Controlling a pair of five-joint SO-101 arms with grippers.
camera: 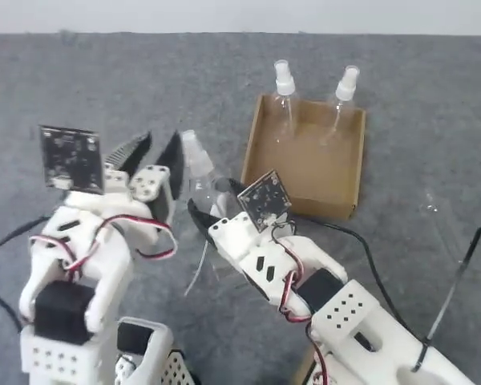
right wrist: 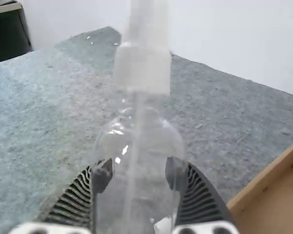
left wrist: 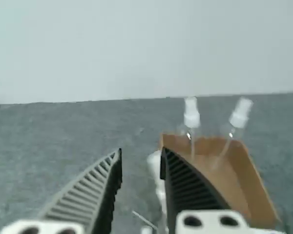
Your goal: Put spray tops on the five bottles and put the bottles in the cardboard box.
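My right gripper (camera: 204,210) (right wrist: 139,173) is shut on a clear bottle (camera: 207,191) (right wrist: 136,146) with a white spray top (camera: 194,152) (right wrist: 142,63), held just left of the cardboard box (camera: 305,164) (left wrist: 244,170). A thin white dip tube (camera: 196,273) shows below this gripper. Close on the bottle's left, my left gripper (camera: 160,152) (left wrist: 140,161) is open and holds nothing, with the spray top (left wrist: 154,165) just beyond one finger. Two capped bottles (camera: 284,96) (camera: 345,96) (left wrist: 191,117) (left wrist: 239,117) stand at the box's far wall.
A grey mat (camera: 104,88) covers the table. A faint clear object (camera: 437,208) lies to the right of the box. A black strap (camera: 457,273) and a black cable (camera: 369,257) run beside the right arm.
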